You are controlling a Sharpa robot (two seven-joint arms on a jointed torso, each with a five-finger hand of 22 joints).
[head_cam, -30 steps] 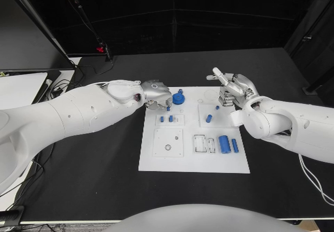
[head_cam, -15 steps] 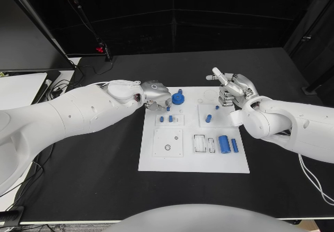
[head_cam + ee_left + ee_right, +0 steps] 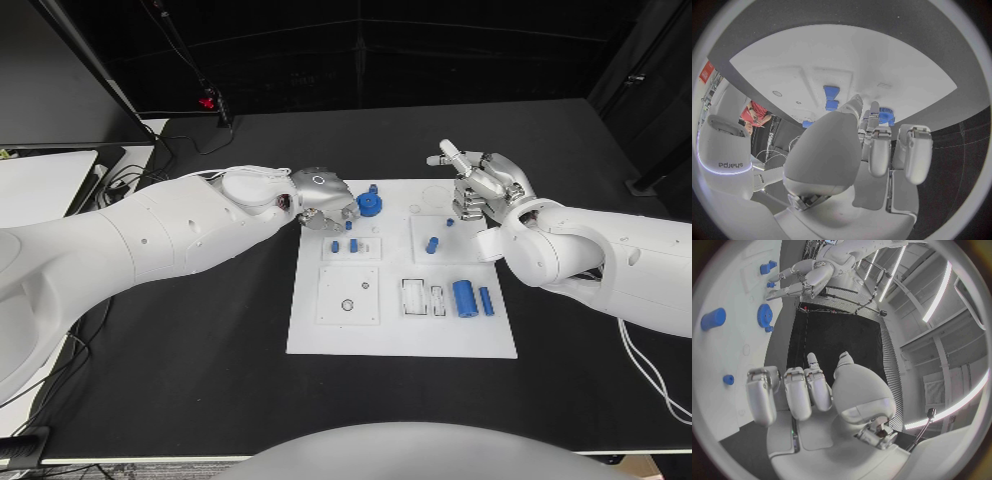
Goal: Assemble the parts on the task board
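Note:
The white task board [image 3: 325,335] lies in the middle of the table. A blue gear [image 3: 371,205] stands near its far edge, also seen in the wrist views [image 3: 887,115] [image 3: 764,314]. Two small blue pegs [image 3: 345,245] stand just nearer than the gear. A blue peg [image 3: 431,244] and a tiny one [image 3: 450,223] are on the right half, and two blue cylinders [image 3: 464,298] lie lower right. My left hand [image 3: 325,195] [image 3: 807,277] hovers at the board's far left corner beside the gear, fingers [image 3: 879,145] apart, holding nothing. My right hand [image 3: 483,185] hangs over the far right corner, fingers [image 3: 786,390] loosely bent, empty.
The board has a square plate with a round hole [image 3: 349,295] and narrow rectangular slots [image 3: 423,297]. Black table [image 3: 188,350] surrounds the board on all sides. A white surface [image 3: 43,180] sits off the table's far left.
My left hand has edged slightly toward the blue gear. The right hand and the parts have stayed where they were.

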